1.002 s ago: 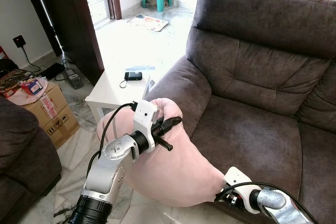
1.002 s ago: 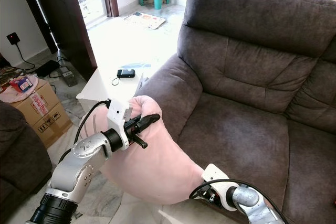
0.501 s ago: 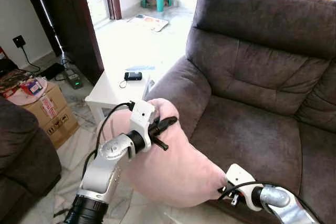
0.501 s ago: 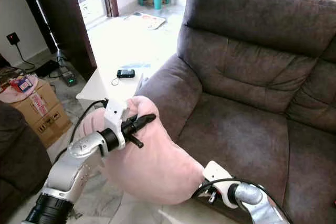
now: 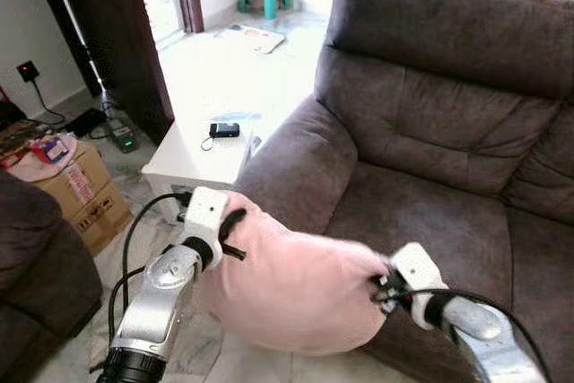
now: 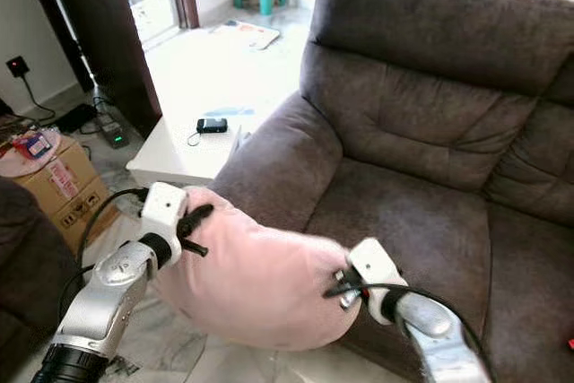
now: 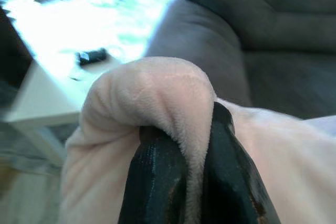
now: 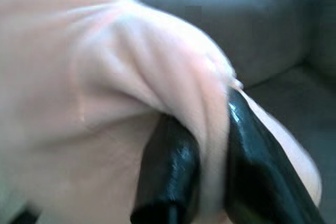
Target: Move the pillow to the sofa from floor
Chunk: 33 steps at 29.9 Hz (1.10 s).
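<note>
Pink pillow (image 5: 296,289): held off the floor at the near front edge of grey sofa (image 5: 448,132). Left gripper (image 7: 195,124) and right gripper (image 8: 207,145): each clamped on a pillow fold, left and right ends.

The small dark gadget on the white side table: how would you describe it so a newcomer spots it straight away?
Start at the big dark grey sofa and go to its outer armrest, on the robot's left. Against that armrest stands a low white side table. The gadget is the flat black rectangle lying on its top with a thin cord trailing off it, the table's one dark item beside a pale sheet of paper.
</note>
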### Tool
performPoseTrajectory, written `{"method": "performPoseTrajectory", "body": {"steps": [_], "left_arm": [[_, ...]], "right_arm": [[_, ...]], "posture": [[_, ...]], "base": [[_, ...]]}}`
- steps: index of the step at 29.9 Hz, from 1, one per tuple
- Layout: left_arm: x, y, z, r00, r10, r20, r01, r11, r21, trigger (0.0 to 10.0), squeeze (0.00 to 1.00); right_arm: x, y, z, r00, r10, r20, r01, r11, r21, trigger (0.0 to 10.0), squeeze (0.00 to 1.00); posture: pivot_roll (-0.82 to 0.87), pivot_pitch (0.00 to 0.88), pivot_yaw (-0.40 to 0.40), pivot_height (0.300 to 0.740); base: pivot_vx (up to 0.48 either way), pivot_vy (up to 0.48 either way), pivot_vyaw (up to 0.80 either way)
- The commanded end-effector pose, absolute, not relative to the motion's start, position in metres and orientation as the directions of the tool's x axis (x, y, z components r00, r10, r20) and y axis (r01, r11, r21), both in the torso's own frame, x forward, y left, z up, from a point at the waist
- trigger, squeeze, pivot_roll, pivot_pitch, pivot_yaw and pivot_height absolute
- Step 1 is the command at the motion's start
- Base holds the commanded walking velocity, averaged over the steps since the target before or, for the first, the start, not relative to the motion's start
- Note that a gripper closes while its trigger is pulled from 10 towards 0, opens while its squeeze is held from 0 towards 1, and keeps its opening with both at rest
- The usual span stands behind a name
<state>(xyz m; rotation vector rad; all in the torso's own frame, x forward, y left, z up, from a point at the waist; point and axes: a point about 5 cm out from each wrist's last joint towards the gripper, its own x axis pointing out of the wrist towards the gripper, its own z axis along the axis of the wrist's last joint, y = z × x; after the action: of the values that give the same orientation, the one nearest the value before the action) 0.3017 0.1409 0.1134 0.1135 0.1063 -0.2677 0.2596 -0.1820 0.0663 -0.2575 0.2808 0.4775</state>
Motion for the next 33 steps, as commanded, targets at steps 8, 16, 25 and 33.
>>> {"method": "performPoseTrajectory", "body": {"steps": [8, 16, 25, 33], "left_arm": [[0.295, 0.132, 0.144, 0.98, -0.151, 0.128, 0.142, 0.987, 0.072, 10.0, 0.0], [0.288, 0.12, 0.149, 0.97, -0.149, 0.191, 0.14, 0.988, 0.062, 10.0, 0.0], [0.285, 0.112, 0.148, 0.964, -0.164, 0.211, 0.154, 0.986, 0.06, 10.0, 0.0], [0.285, 0.11, 0.148, 0.962, -0.172, 0.214, 0.165, 0.985, 0.051, 10.0, 0.0]], "right_arm": [[0.278, -0.137, 0.13, 0.944, 0.299, 0.139, -0.301, 0.954, -0.008, 10.0, 0.0], [0.27, -0.116, 0.126, 0.929, 0.339, 0.148, -0.348, 0.937, 0.041, 10.0, 0.0], [0.275, -0.123, 0.125, 0.95, 0.276, 0.147, -0.283, 0.959, 0.03, 10.0, 0.0], [0.274, -0.122, 0.124, 0.952, 0.263, 0.157, -0.271, 0.962, 0.034, 10.0, 0.0]], "posture": [[-0.02, 0.0, -0.022, 0.74], [-0.01, 0.0, -0.029, 0.74], [-0.02, 0.0, -0.023, 0.74], [-0.02, 0.0, -0.024, 0.74]], "base": [[0.0, 0.0, 0.0], [0.0, 0.0, 0.0], [0.0, 0.0, 0.0], [-0.03, 0.0, 0.0]]}}
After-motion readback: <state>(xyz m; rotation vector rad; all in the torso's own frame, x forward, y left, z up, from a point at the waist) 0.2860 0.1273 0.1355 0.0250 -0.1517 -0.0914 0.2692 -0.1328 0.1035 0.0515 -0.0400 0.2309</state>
